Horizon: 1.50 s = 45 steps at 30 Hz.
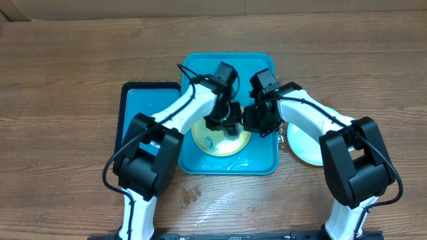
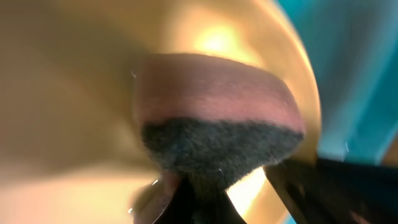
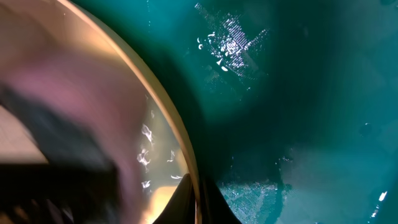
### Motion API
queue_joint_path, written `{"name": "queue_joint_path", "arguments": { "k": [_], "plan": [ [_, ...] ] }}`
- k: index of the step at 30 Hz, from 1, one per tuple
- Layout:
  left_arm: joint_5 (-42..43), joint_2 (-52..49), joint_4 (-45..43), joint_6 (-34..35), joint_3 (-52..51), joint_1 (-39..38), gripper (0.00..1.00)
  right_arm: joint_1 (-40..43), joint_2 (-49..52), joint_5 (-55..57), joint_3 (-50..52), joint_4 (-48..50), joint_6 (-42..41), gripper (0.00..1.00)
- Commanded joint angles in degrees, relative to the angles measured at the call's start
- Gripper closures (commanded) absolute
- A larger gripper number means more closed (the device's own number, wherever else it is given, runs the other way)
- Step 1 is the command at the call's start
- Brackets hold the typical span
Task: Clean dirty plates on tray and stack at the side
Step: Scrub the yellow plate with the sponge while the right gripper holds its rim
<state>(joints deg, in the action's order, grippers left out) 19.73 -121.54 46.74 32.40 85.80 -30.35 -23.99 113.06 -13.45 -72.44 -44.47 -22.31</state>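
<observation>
A yellow-green rimmed plate (image 1: pixel 217 141) lies in the near part of the light-teal tray (image 1: pixel 200 73). My left gripper (image 1: pixel 225 121) is above it, shut on a pink sponge with a dark scouring face (image 2: pixel 211 106) that presses on the plate (image 2: pixel 62 124). Only the dark fingers of the left gripper (image 2: pixel 205 202) show at the bottom of its wrist view. My right gripper (image 1: pixel 257 121) is at the plate's right side. In the right wrist view this right gripper (image 3: pixel 198 200) is shut on the plate's rim (image 3: pixel 180 134), with the wet tray floor (image 3: pixel 298 93) beyond. A second pale plate (image 1: pixel 303 145) lies on the table right of the tray.
A smaller dark-rimmed blue tray (image 1: pixel 141 110) lies against the left side of the light-teal tray. A brown worn patch marks the wooden table (image 1: pixel 67 80) in front of the trays (image 1: pixel 193 193). Both arms reach in from the sides over the tray's middle.
</observation>
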Motion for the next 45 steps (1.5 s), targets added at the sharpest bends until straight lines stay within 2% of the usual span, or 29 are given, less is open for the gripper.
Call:
{"name": "queue_joint_path", "arguments": {
  "k": [1,4,10,16,23,28,34,37,45],
  "plan": [
    [5.8,-2.0,3.6,-2.1,-2.3,-2.0,0.96,-0.2,2.3,2.9,0.5,-0.2,-0.3,0.96],
    [2.8,-2.0,7.7,-2.4,-2.3,-1.8,0.96,-0.2,2.3,2.9,0.5,-0.2,-0.3,0.96],
    [-16.2,-2.0,17.5,1.6,-2.3,0.8,0.96,-0.2,2.3,2.9,0.5,-0.3,-0.3,0.96],
    [-32.8,-2.0,22.4,3.6,-2.1,2.8,0.96,-0.2,2.3,2.9,0.5,-0.4,-0.3,0.96],
    [-42.0,-2.0,22.6,3.6,-0.3,4.5,0.96,-0.2,2.3,2.9,0.5,-0.4,-0.3,0.96],
    [-45.7,-2.0,22.5,3.4,2.2,4.8,0.96,-0.2,2.3,2.9,0.5,-0.4,-0.3,0.96],
    [-45.0,-2.0,18.7,3.1,4.0,4.9,0.96,-0.2,2.3,2.9,0.5,-0.4,-0.3,0.96],
    [-40.7,-2.0,15.3,3.1,4.0,4.9,0.96,-0.2,2.3,2.9,0.5,-0.4,-0.3,0.96],
    [-5.9,-3.5,1.8,1.8,3.8,4.3,0.96,-0.2,2.3,2.9,0.5,-0.3,-0.3,0.96]
  ]
}}
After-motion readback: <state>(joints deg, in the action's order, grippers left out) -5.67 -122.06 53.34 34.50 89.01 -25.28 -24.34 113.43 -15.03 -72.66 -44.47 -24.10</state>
